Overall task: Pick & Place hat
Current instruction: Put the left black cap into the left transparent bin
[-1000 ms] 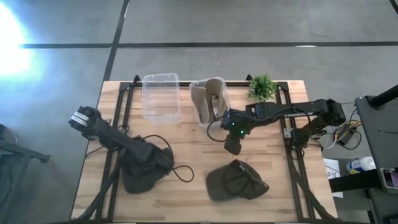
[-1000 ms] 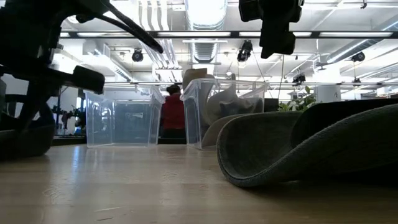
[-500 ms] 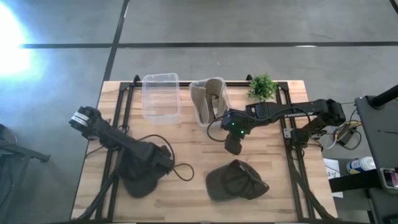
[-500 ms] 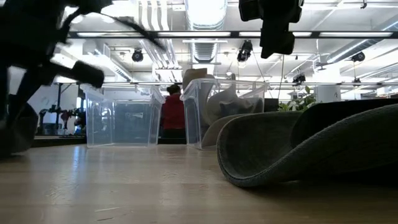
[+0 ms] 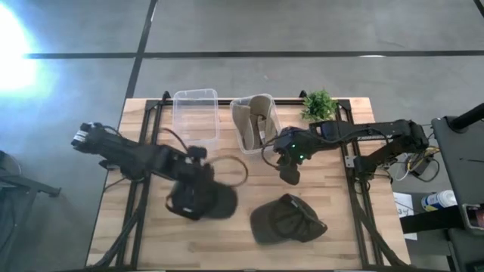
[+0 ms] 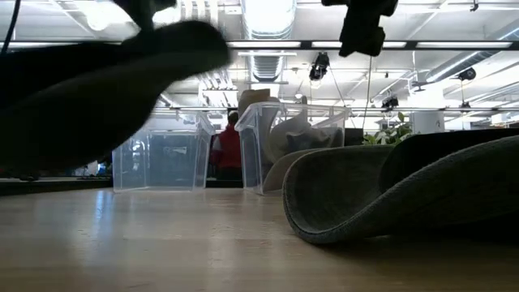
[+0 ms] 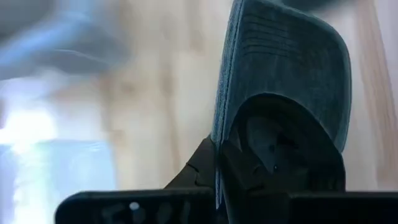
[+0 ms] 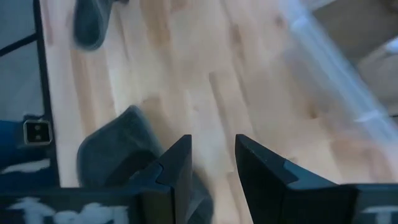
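Note:
A dark hat (image 5: 203, 202) hangs from my left gripper (image 5: 193, 177) over the table's left middle. In the low view the hat (image 6: 97, 89) floats above the tabletop. My left gripper (image 7: 217, 171) is shut on it. A second dark hat (image 5: 287, 219) lies on the table near the front edge, right of centre; the low view shows this second hat (image 6: 389, 195) resting on its brim. My right gripper (image 5: 290, 175) hovers open above and behind it, touching nothing; in its wrist view the right gripper (image 8: 214, 171) shows a clear gap. My left gripper pinches the dark hat at its rim (image 7: 219, 146), where the stitched brim meets the hollow of the crown. The brim (image 7: 280, 68) points away from the fingers. The hat is lifted clear of the table and hangs below the gripper.
An empty clear bin (image 5: 195, 117) and a clear bin holding beige hats (image 5: 255, 122) stand at the far edge, with a small green plant (image 5: 319, 106) to their right. A black cable loop (image 5: 231, 170) trails by the left gripper. A person in red (image 6: 229, 150) stands beyond the table.
My left gripper has swung from the near left part of the table up, toward the far edge and to the right. The dark hat came with it, from lying on the table to lifted clear. My right gripper has shifted slightly upward.

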{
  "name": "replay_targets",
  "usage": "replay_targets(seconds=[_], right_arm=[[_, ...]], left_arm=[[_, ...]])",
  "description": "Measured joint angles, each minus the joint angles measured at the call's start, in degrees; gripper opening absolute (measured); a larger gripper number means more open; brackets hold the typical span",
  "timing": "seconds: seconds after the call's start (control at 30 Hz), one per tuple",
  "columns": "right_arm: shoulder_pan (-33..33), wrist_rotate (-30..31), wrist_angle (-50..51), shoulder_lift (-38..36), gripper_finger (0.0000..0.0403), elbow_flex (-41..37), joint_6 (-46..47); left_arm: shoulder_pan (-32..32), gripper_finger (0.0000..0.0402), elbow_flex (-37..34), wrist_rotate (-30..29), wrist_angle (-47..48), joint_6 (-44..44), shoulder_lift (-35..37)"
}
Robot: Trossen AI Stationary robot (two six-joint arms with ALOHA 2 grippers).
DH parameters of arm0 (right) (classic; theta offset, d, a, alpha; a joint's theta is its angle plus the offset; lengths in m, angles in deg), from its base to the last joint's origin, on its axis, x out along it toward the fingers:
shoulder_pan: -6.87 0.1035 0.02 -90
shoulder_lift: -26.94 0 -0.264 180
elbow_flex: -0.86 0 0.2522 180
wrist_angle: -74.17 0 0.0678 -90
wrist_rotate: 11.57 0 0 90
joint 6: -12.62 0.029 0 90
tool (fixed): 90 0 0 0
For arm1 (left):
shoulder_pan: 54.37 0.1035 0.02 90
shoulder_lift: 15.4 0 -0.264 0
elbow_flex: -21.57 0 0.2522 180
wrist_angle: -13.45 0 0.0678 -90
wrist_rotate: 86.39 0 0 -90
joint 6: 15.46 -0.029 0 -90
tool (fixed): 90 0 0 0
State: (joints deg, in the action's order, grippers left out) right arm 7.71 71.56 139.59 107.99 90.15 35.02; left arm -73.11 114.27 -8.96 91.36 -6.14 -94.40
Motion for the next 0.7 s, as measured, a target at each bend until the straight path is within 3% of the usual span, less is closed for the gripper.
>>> replay_targets(seconds=[0.17, 0.33, 0.43, 0.57, 0.7], right_arm=[[-0.1, 3.7, 0.0, -3.8, 0.0118, 0.0, -0.1], [-0.1, 9.3, -0.1, -7.1, 0.0118, 0.0, -0.1], [-0.1, 12.5, -0.2, -8.4, 0.0118, 0.0, 0.1], [-0.1, 14.6, -0.7, -9.0, 0.0118, 0.0, 0.4], [-0.1, 14.6, -1.3, -8.9, 0.0118, 0.0, 0.3]], left_arm=[[-0.5, 0.0004, 4.0, -16.8, 0.1, 17.0, 5.7], [-3.2, 0.0004, 4.7, -40.7, -0.1, 27.2, 11.7], [-4.0, 0.0004, 4.4, -54.9, -1.9, 26.8, 13.9], [-3.1, 0.0004, 4.4, -69.4, -4.0, 17.6, 14.5], [0.0, 0.0004, 4.2, -72.4, -0.9, 10.2, 14.7]])
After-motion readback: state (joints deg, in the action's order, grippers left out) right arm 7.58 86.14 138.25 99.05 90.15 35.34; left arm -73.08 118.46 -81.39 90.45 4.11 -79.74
